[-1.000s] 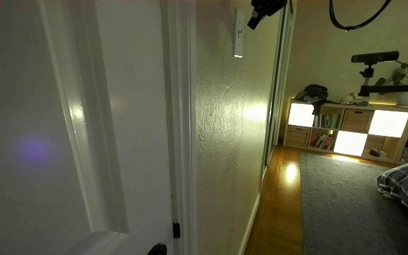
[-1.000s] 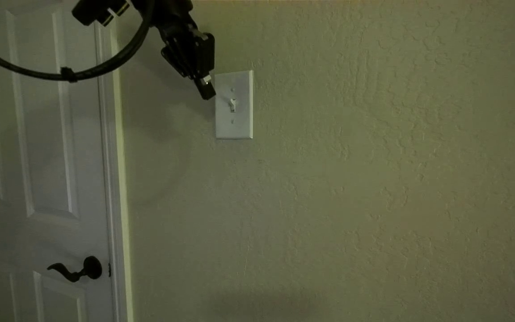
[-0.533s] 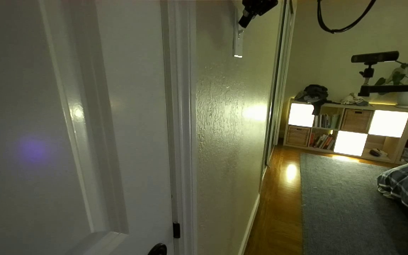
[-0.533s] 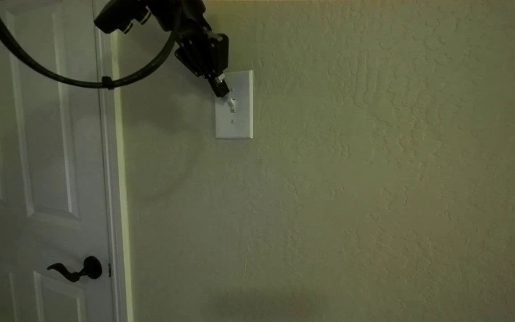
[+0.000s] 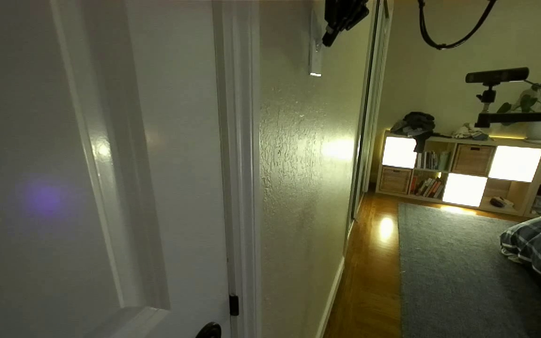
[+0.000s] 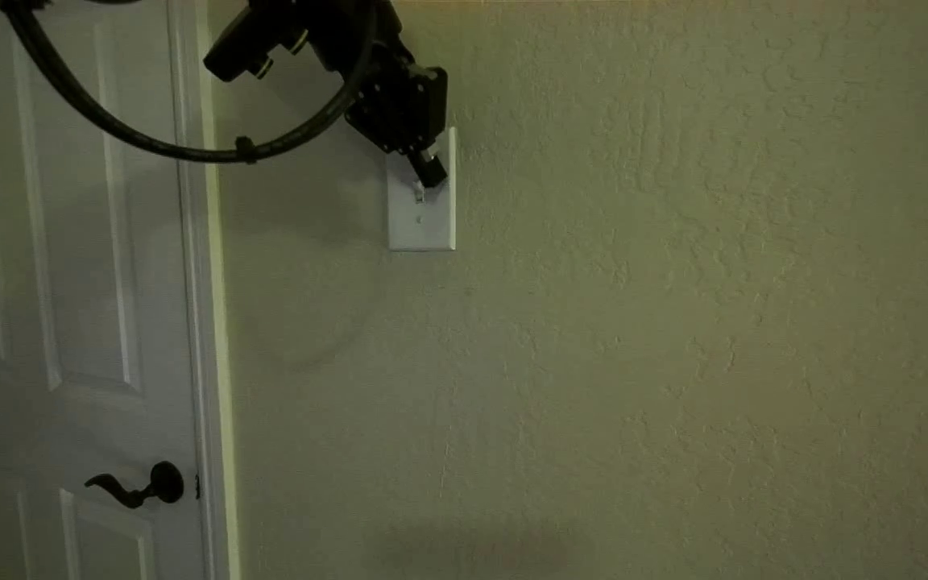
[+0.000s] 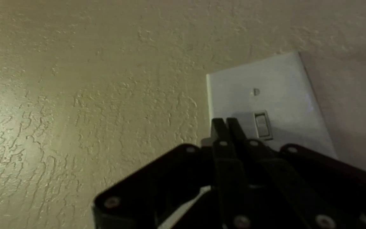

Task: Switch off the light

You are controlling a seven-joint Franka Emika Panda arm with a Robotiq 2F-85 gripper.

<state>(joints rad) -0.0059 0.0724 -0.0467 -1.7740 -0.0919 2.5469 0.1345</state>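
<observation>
All views share the switch plate (image 6: pixel 422 231): frontally in an exterior view, along its wall (image 5: pixel 294 197) in an exterior view, the wrist view nearest.

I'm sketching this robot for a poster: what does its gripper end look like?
The gripper looks black, with two slim, straight fingers and jointed links dotted with pale round bolts. A black cable with a small dark band loops beside it, near a dark block with two shiny fittings. No lettering is legible.
</observation>
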